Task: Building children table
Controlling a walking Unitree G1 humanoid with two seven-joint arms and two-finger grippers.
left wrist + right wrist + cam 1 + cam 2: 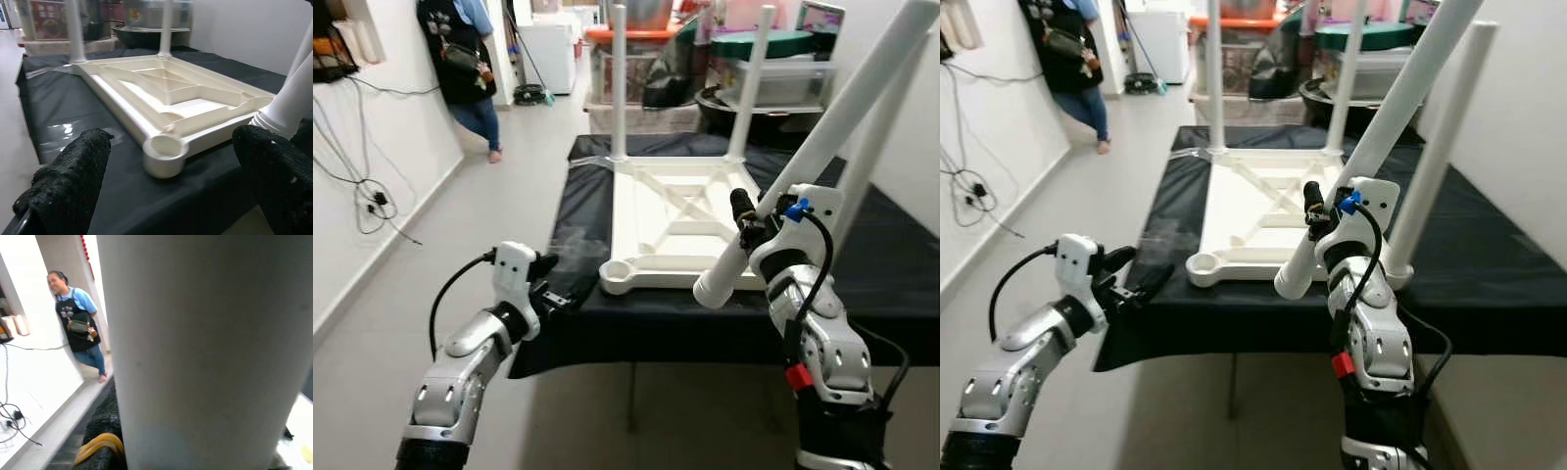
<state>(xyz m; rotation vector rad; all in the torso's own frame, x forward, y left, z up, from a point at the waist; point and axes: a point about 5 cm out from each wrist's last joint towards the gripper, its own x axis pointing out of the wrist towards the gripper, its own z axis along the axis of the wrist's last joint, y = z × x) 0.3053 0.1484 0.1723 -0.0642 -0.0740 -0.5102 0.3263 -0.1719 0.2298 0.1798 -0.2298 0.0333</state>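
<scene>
while the white tabletop (675, 230) lies upside down on the black-covered worktop (891, 264), the relation that matters is between the loose table leg (822, 147) and the open corner socket (617, 276) at the near left corner of the tabletop. the right hand (744, 227) is clenched around the leg near its lower end, and the leg's long axis runs aslant, its upper end rising up and away to the right, its lower end (715, 290) hanging over the near edge of the tabletop. the socket lies to the left of that lower end and slightly beyond it, so the leg, as i judge it, has to go leftward and be stood upright before it can drop in. the left hand (548, 284) hovers just off the near left edge of the worktop with its fingers (73, 181) spread and grasping nothing; it is the nearer hand to the socket, but the right hand carries the part. the socket, the one container here, is a round cup that looks empty inside. two legs (619, 78) stand upright at the far corners, and a third (1435, 147) stands at the near right corner.
</scene>
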